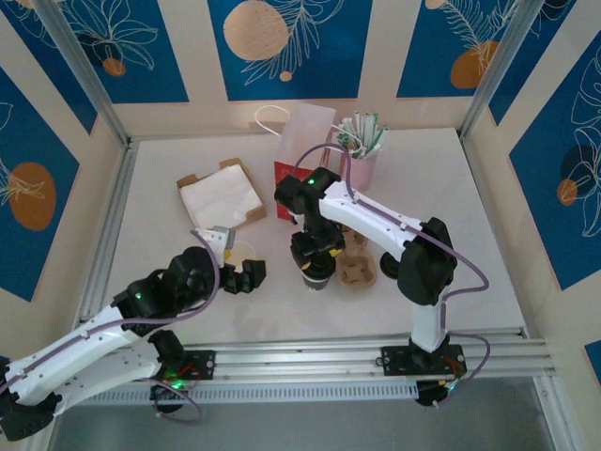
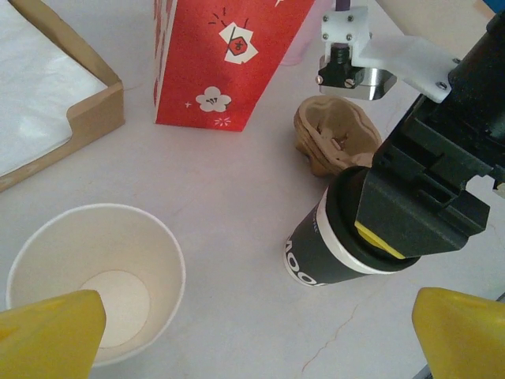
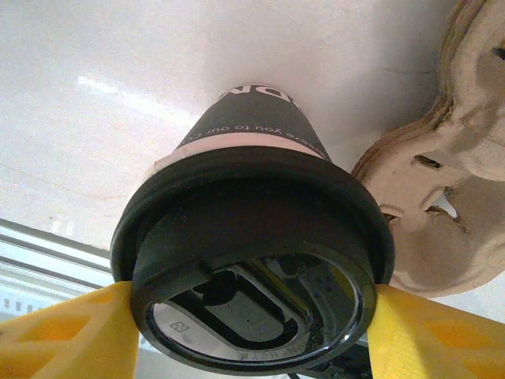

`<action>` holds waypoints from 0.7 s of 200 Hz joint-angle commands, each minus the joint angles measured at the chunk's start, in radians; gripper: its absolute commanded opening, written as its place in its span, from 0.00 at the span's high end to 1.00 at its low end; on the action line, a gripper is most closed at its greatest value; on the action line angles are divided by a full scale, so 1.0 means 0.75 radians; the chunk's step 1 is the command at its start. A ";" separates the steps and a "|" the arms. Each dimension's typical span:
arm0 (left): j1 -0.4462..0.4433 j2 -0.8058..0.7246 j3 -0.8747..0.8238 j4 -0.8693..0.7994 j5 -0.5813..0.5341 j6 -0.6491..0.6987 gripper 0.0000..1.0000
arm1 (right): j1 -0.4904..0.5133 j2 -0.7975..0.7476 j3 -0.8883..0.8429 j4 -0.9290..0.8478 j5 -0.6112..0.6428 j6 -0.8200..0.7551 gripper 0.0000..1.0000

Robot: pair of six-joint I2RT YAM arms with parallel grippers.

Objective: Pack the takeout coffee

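Observation:
The takeout coffee is a black paper cup (image 1: 317, 277) (image 2: 327, 249) with a black lid (image 3: 252, 260), standing on the table near the middle. My right gripper (image 1: 317, 252) (image 3: 252, 320) comes down on it from above, and its yellow fingers (image 3: 71, 335) press the lid's rim from both sides. A brown moulded cup carrier (image 1: 359, 268) (image 2: 335, 142) (image 3: 442, 197) lies just right of the cup. Behind it stands the red and white paper bag (image 1: 302, 141) (image 2: 229, 55). My left gripper (image 1: 242, 274) (image 2: 256, 335) is open and raised, with nothing between its fingers, beside an empty white paper cup (image 2: 95, 276).
A cardboard tray of white napkins (image 1: 221, 197) (image 2: 47, 103) sits at the back left. A pink cup of stirrers (image 1: 362, 155) stands to the right of the bag. Walls close the table at the back and sides.

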 commanded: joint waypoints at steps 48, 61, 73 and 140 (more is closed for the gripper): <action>0.024 0.004 -0.004 0.035 0.009 0.031 0.00 | -0.003 0.009 -0.035 0.008 -0.037 -0.010 0.32; 0.024 0.008 -0.004 0.036 0.011 0.031 0.00 | -0.001 0.009 -0.036 0.012 -0.039 -0.006 0.32; 0.024 0.008 -0.004 0.037 0.014 0.031 0.00 | -0.001 0.010 -0.036 0.012 -0.039 -0.006 0.32; 0.028 0.009 -0.004 0.044 0.018 0.031 0.00 | 0.005 0.008 -0.027 -0.006 -0.025 -0.006 0.32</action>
